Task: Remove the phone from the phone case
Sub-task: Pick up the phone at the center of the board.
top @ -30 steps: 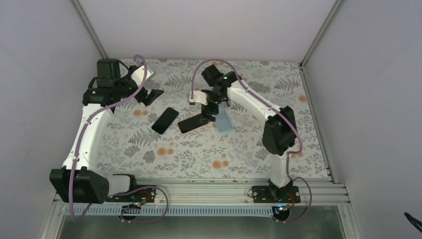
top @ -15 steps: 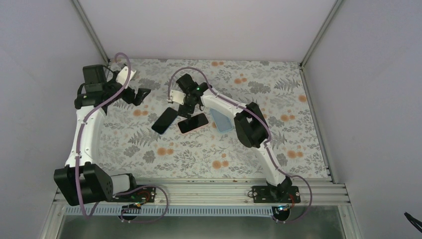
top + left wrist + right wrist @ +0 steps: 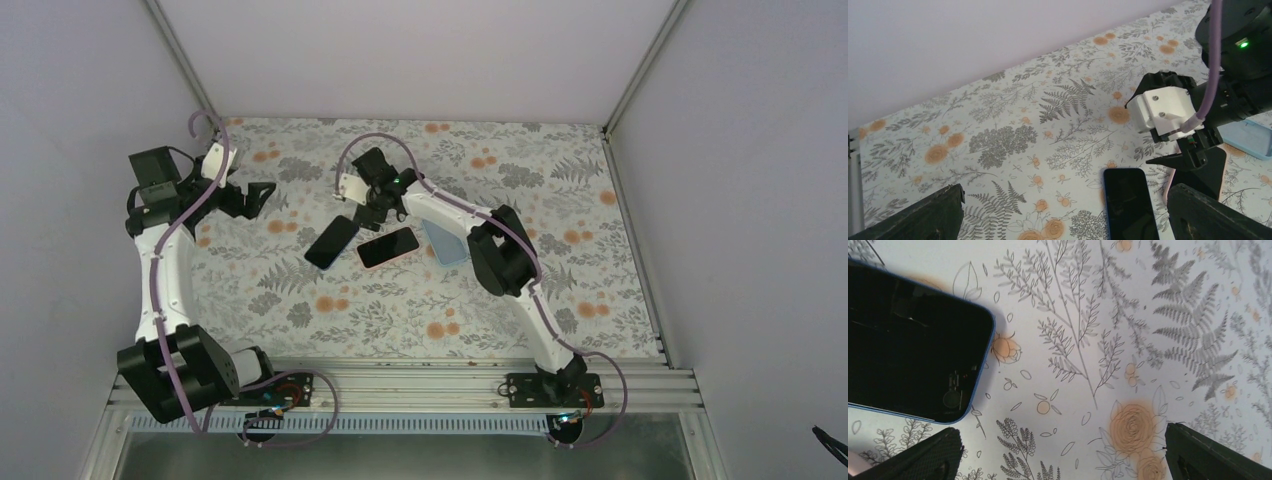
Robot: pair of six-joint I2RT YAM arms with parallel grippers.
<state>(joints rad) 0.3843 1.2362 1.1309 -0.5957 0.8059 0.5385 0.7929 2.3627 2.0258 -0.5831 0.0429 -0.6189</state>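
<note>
The right gripper hovered just beside the blue-edged phone, fingers spread wide, left gripper hung well apart, fingers spread too, case lay nearby.

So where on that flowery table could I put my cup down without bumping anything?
Mid-table is crowded: blue-edged phone, pink-edged phone, light blue case, with the right gripper over them. Bare: the near strip of the table between those and the metal rail, and the far right corner.

Phone looks glossy, floral table cover matt.
</note>
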